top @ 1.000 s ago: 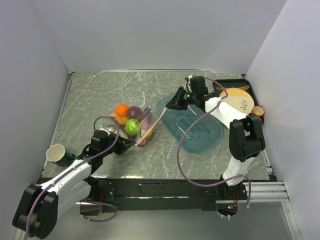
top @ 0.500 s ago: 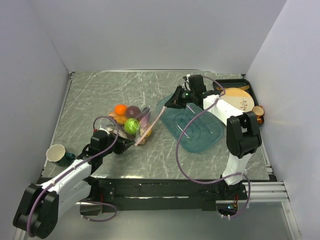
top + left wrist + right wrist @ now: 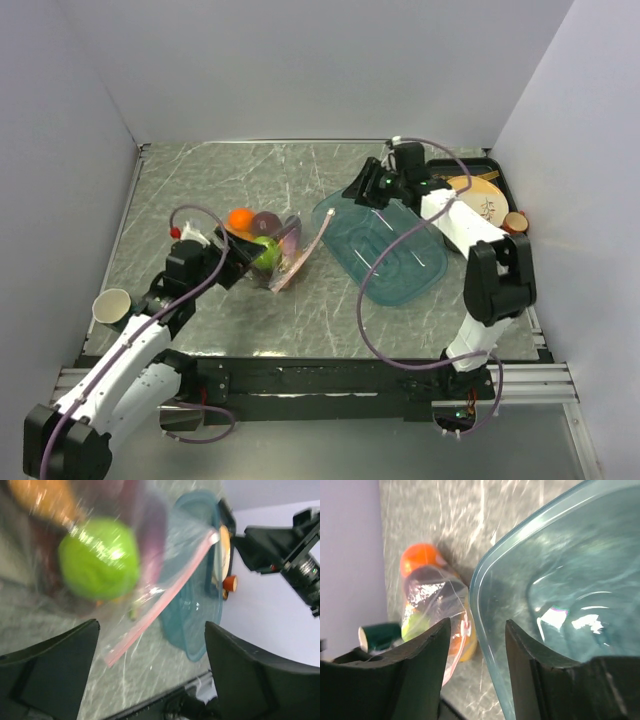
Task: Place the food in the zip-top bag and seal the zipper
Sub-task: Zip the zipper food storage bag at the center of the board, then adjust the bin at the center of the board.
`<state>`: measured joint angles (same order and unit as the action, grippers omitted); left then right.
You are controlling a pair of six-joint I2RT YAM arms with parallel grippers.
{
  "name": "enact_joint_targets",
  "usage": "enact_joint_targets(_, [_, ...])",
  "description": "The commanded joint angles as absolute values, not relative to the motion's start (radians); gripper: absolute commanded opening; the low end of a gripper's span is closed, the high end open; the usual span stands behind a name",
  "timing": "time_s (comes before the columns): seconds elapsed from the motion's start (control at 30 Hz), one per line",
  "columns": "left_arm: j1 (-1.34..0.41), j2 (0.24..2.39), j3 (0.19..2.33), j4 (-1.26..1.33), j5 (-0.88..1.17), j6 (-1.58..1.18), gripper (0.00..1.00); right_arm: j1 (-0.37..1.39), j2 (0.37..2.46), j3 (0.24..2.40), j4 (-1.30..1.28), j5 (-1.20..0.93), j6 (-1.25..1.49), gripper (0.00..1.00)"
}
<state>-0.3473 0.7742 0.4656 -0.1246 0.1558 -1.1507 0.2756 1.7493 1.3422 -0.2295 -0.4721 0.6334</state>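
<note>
Behind the lime (image 3: 98, 557), other food (image 3: 42, 497) in the bag (image 3: 180, 545) blurs

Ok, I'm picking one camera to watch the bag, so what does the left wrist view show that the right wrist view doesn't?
Only the left wrist view shows the edge of the beige plate. Only the right wrist view shows the dark green cup. Both show the zip-top bag with the lime inside and the teal tray beside it.

Zip-top bag (image 3: 288, 246): clear crinkly plastic, glossy. Teal tray (image 3: 400, 265): translucent smooth plastic, shiny. Tabletop (image 3: 200, 185): grey marbled, slight sheen.
</note>
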Motion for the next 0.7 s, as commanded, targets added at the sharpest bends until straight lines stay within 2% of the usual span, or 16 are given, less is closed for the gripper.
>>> enact_joint_targets(0.0, [-0.342, 0.771, 0.631, -0.224, 0.040, -0.984, 0.97, 0.229, 1.600, 1.290, -0.216, -0.353, 0.595, 0.56])
enact_joint_targets(0.13, [-0.342, 0.882, 0.819, -0.339, 0.003, -0.861, 0.99, 0.169, 1.528, 1.233, -0.235, -0.307, 0.568, 0.64])
enact_joint_targets(0.3, [-0.342, 1.037, 1.040, -0.425, -0.035, -0.733, 0.99, 0.059, 1.460, 1.138, -0.244, -0.268, 0.531, 0.65])
enact_joint_targets(0.47, [-0.342, 1.095, 1.089, -0.356, 0.006, -0.721, 0.99, -0.031, 1.410, 1.065, -0.275, -0.238, 0.517, 0.65])
enact_joint_targets(0.67, [-0.342, 1.137, 1.059, -0.219, 0.149, -0.781, 0.99, -0.035, 1.394, 0.953, -0.299, -0.278, 0.511, 0.65])
